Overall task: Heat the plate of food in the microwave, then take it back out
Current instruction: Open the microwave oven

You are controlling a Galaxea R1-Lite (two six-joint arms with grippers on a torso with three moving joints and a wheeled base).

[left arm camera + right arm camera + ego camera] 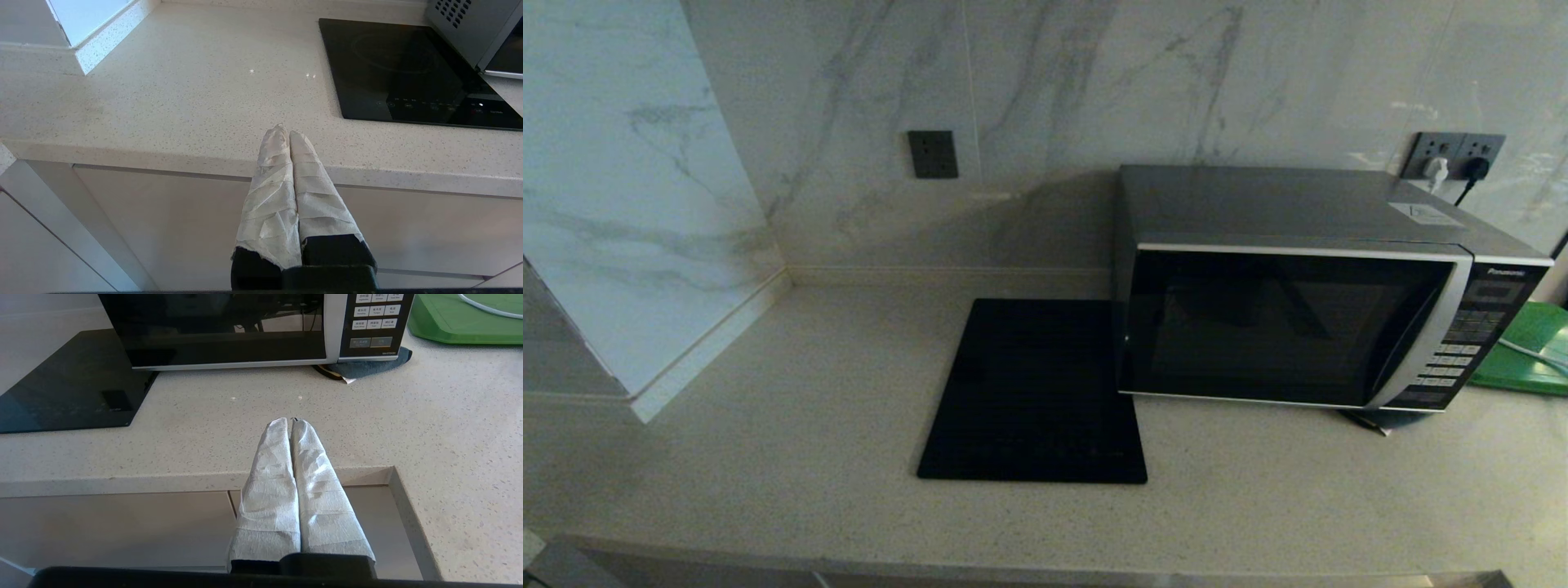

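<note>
Microwave (1290, 327) stood on the table (809, 425) against the marble wall, its black glass door shut and facing the robot, its long axis lying from left to right along the wall, with the button panel (1462, 347) at its right end. The plate of food was in no view (whether it sat behind the dark door could not be told from the glass), so the step in hand was hard to name; I judged that the work was either at its very start or in the waiting part of the heating. Both arms were held low at the front edge of the table and did not show in the head view. The left pincer (286, 132), with its wrapped fingers pressed together and holding nothing, hung before the table edge, to the left of the black slab (1033, 392). The right pincer (291, 421) was clenched in the same way and empty, pointing toward the lower right corner of the microwave. The next move probably called for one pincer to reach the door or the panel, and for this the fingers needed to stay together for pressing. A green board (1531, 347) lay just to the right of the microwave.
</note>
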